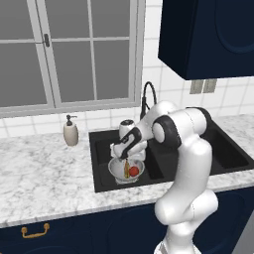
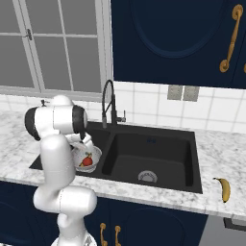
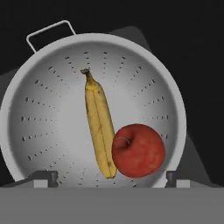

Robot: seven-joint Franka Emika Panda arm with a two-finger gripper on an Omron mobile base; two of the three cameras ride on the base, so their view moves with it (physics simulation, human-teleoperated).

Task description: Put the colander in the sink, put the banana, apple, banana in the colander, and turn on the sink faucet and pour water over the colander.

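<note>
**Operator:** Marble counter (image 1: 44, 168), dark cabinets, grey window behind the sink (image 2: 158, 139). I've got the gripper (image 1: 126, 162) hanging just above the colander (image 1: 126, 169), which sits in the basin on my left. From the hand camera the two finger tips (image 3: 43, 178) stand wide apart at the near rim with nothing between them, so it's released.

**Observer:** What's inside?

**Operator:** One banana (image 3: 99, 127) lying across the bowl, and the apple (image 3: 138, 150) touching its lower end. A second banana (image 2: 223, 189) lies on the counter, well off past the right basin.

**Observer:** So that one's next?

**Operator:** That's my reading. I'd lift straight up first, clear of the rim and the handle (image 3: 50, 33), before swinging over, and keep the elbow away from the faucet (image 2: 109, 103).

**Observer:** And the grasp?

**Operator:** Come down across its middle, fingers either side of the curve, not along it. It lies near the counter's front edge, so a nudge could roll it off.
</note>
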